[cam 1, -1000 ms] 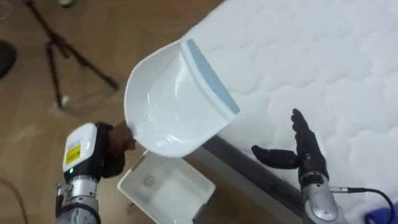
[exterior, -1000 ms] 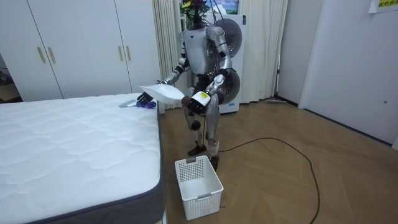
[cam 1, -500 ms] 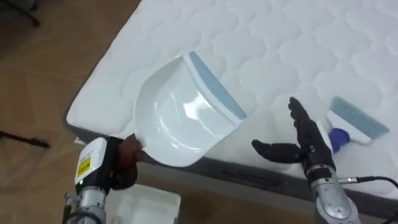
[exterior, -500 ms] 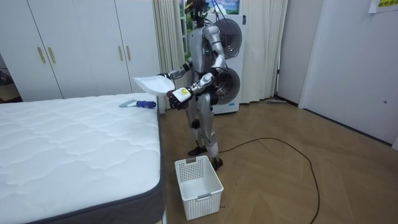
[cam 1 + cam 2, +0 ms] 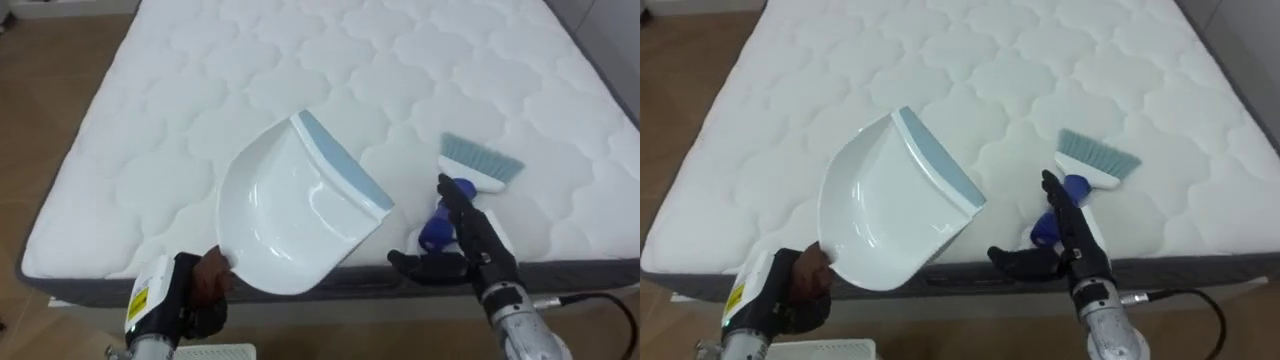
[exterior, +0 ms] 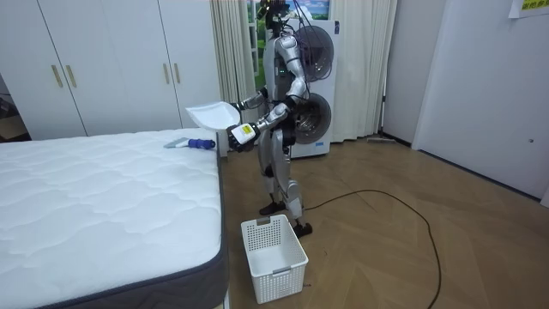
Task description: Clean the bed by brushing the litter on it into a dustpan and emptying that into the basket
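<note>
Gripping dustpan point(image 5: 290, 215), left hand point(image 5: 203, 288); basket point(image 6: 281, 273) by feet.

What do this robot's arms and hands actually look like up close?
The left hand is dark, set on a boxy white wrist housing that carries a yellow label, with a silver forearm behind it. The right hand is black with slender fingers, mounted on a smooth silver metal wrist, and a thin dark cable runs off from that wrist.
</note>
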You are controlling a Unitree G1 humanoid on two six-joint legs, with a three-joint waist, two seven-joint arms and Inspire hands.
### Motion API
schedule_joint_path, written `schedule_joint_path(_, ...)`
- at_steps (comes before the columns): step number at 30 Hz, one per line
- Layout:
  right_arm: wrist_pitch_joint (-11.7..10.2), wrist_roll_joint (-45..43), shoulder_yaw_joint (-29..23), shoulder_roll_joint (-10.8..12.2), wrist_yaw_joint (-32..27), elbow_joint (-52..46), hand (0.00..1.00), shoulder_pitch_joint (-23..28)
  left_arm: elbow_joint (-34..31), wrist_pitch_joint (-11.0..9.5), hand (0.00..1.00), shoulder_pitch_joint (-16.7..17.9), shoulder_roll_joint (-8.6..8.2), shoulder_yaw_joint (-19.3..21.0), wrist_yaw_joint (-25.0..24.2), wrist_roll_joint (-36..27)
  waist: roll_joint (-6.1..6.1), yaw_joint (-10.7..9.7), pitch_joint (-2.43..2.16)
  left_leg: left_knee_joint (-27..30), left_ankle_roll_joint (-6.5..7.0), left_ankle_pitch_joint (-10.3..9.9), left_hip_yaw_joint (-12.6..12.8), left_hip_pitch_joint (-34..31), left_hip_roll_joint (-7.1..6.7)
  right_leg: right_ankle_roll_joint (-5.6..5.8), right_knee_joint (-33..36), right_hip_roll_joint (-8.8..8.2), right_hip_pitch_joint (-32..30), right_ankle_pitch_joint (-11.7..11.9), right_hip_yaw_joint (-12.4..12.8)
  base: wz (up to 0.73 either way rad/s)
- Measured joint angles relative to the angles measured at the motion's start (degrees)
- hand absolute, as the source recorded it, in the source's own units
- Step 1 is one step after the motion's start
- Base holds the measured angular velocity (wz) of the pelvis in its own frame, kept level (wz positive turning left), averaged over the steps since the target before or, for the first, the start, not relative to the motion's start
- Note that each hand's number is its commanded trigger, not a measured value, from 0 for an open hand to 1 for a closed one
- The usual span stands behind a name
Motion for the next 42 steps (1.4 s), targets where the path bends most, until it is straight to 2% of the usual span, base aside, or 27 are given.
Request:
schedule_joint_path(1, 0.0, -0.1, 0.0, 0.1, -0.1, 0.5, 0.0, 0.0, 0.0, 0.0, 0.0, 0.1, -0.04, 0.0, 0.0, -0.2, -0.07, -0.1, 0.03, 0.0, 0.0, 0.0, 0.0, 0.0, -0.32, 0.21, 0.6, -0.32, -0.2, -0.2, 0.0, -0.04)
schedule_joint_path(4, 0.4, -0.7, 0.1, 0.9, -0.7, 3.6, 0.0, -0.1, 0.0, 0.0, 0.0, 0.1, 0.04, -0.1, 0.0, -1.0, -0.52, -0.8, 0.14, 0.0, 1.16, -0.7, 0.0, 0.2, -2.14, 1.18, 4.1, -1.94, -1.4, -2.0, -0.1, 0.03)
schedule_joint_path(5, 0.7, -0.5, 0.1, 1.1, -1.1, 4.5, 0.0, -0.1, 0.4, -0.1, 0.0, 0.0, 0.03, -0.2, 0.2, -1.9, -0.72, -0.9, 0.3, 0.0, 1.45, -0.8, 0.0, 0.2, -2.75, 1.39, 4.7, -2.62, -1.8, -2.2, 0.0, 0.0)
schedule_joint_path(8, 0.7, 0.0, 0.1, 1.6, -2.0, 8.3, 0.0, -0.2, 3.8, -0.2, 0.0, -0.5, 0.03, 0.1, 0.3, -6.2, -1.13, -1.1, 0.47, 0.1, 1.97, -1.0, 0.2, 0.1, -3.3, 1.5, 4.6, -3.19, -1.8, -2.1, -0.5, -0.02)
schedule_joint_path(10, 0.7, 1.0, -0.1, 1.6, -2.5, 10.5, 0.0, -0.2, 5.6, -0.2, 0.0, -0.7, -0.01, 0.2, 0.3, -10.2, -1.25, -1.4, 0.42, 0.1, 2.04, -1.0, -0.2, 0.0, -3.24, 1.74, 3.6, -3.2, -1.2, -1.8, -0.7, 0.12)
schedule_joint_path(14, 0.3, 1.0, -2.6, 2.0, -3.8, 17.5, 0.0, -0.4, 10.1, -0.9, 0.0, -2.0, -0.43, 2.8, 1.8, -17.6, -1.23, -1.9, 0.42, -0.2, 2.12, -1.0, -2.5, 0.3, -2.63, 1.72, 0.0, -3.29, 1.5, -0.6, -3.0, 0.23)
schedule_joint_path(19, -0.3, 0.8, -6.9, 2.0, -5.6, 24.1, 0.0, -0.5, 15.1, -2.6, 0.0, -2.0, -1.18, 7.9, 6.4, -24.8, -1.6, -0.9, 0.21, -2.2, 2.3, -0.7, -2.6, 2.3, -2.35, 1.73, -1.9, -3.12, 3.3, -0.6, -3.3, 0.02)
schedule_joint_path(21, -0.4, 0.8, -7.4, 2.0, -6.2, 27.4, 0.0, -0.6, 17.6, -2.7, 0.0, -1.7, -1.34, 10.5, 7.9, -27.0, -2.22, -0.8, -0.13, -2.5, 2.3, -0.7, -2.7, 3.1, -2.19, 1.72, -3.0, -2.98, 4.5, -0.6, -3.4, 0.0)
schedule_joint_path(22, -0.4, 0.8, -7.5, 2.0, -6.2, 28.1, 0.0, -0.6, 18.2, -2.7, 0.0, -1.7, -1.46, 11.2, 8.3, -27.3, -2.37, -0.7, -0.25, -2.6, 2.3, -0.7, -2.8, 3.2, -2.14, 1.72, -3.3, -2.93, 4.7, -0.6, -3.4, 0.0)
schedule_joint_path(25, -0.4, 0.4, -9.0, 2.3, -6.2, 31.6, 0.0, -0.6, 21.5, -2.8, 0.0, -1.7, -1.53, 12.3, 10.0, -31.7, -2.75, -0.4, -0.21, -3.1, 2.3, -0.7, -3.2, 4.3, -1.91, 1.55, -5.4, -2.85, 6.6, -0.1, -3.6, 0.01)
schedule_joint_path(30, 0.2, 0.3, -9.6, 2.6, -6.8, 35.8, 0.0, 0.6, 24.1, -3.1, 0.0, -0.5, -1.63, 13.7, 13.9, -41.4, -3.42, 0.8, -0.37, -4.2, 2.3, -0.7, -3.2, 5.5, -1.21, 1.48, -8.7, -2.45, 8.6, 1.0, -4.2, 0.02)
schedule_joint_path(37, 1.2, -4.7, -14.0, 4.1, -7.0, 40.1, 0.0, 2.0, 33.2, -2.5, 0.0, 2.2, -2.3, 15.5, 12.5, -42.6, -2.92, 0.4, -0.09, -5.2, 2.27, -0.8, -2.8, 7.0, -1.11, 1.52, -9.9, -2.36, 10.5, 1.1, -4.2, 0.01)
schedule_joint_path(42, 2.6, -4.6, -13.8, 4.4, -3.5, 42.9, 0.0, 2.3, 36.7, 1.2, 0.0, 2.9, -3.8, 15.4, 7.6, -42.2, -2.62, 0.4, -0.05, -5.9, 2.25, -0.8, -2.8, 6.9, -1.08, 1.56, -9.7, -2.31, 9.9, 1.2, -4.6, 0.03)
